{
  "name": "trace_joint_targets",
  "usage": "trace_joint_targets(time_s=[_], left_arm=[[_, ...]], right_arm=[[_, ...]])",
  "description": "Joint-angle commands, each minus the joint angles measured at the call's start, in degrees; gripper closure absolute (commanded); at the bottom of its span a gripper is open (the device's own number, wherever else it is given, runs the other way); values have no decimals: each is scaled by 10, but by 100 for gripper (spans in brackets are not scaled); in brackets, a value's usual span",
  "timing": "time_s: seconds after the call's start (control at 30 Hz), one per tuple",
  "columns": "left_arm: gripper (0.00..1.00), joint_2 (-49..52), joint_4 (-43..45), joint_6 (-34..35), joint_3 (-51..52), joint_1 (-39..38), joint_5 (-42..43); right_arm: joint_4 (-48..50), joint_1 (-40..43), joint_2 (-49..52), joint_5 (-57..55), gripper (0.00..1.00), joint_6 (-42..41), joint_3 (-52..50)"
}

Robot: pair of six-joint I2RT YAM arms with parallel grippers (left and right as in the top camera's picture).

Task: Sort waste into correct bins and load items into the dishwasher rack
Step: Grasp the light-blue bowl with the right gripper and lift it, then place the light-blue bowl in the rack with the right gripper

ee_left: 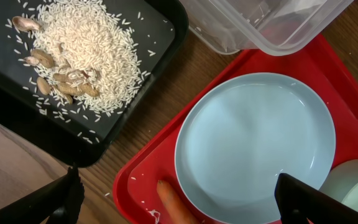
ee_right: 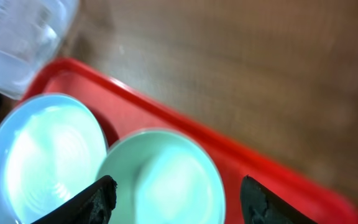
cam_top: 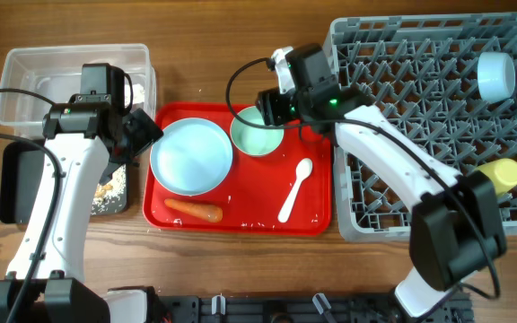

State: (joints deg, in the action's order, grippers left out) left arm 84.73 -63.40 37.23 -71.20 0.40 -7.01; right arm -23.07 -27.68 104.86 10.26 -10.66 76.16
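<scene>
Wooden bench: right gripper, jaws partly open and empty, over the round mint-green bowl; left gripper, jaws wide and empty, above the light-blue round dish.

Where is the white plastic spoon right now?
Overhead view: the white spoon lies on the red tray, right side, below the mint-green bowl, beside the grey rack.

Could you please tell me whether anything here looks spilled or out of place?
Yes: white rice grains lie scattered beyond the black rectangular tray, on the wooden table and the flat red serving tray. The orange carrot stick also sits there, not binned.
</scene>
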Motion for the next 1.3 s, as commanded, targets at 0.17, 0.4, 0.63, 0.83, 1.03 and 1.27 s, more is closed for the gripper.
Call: trace_joint_targets(time_s=[0.17, 0.4, 0.63, 0.83, 1.03, 1.27], left_arm=[[0, -7, -1, 7, -1, 3, 1], [0, -7, -1, 7, -1, 3, 1], [0, -7, -3, 7, -1, 3, 1], [0, -7, -3, 7, -1, 3, 1], [0, -7, -2, 7, -1, 3, 1], [0, -7, -2, 7, -1, 3, 1]], right_arm=[[-45, -2, 92, -30, 78, -106, -2], [-85, -2, 92, -94, 80, -148, -2], [-91, -2, 87, -94, 96, -148, -2], [-110, 23, -52, -138, 96, -54, -1], [-41, 69, -193, -551, 96, 108, -1], [88, 192, -178, -769, 96, 286, -1]])
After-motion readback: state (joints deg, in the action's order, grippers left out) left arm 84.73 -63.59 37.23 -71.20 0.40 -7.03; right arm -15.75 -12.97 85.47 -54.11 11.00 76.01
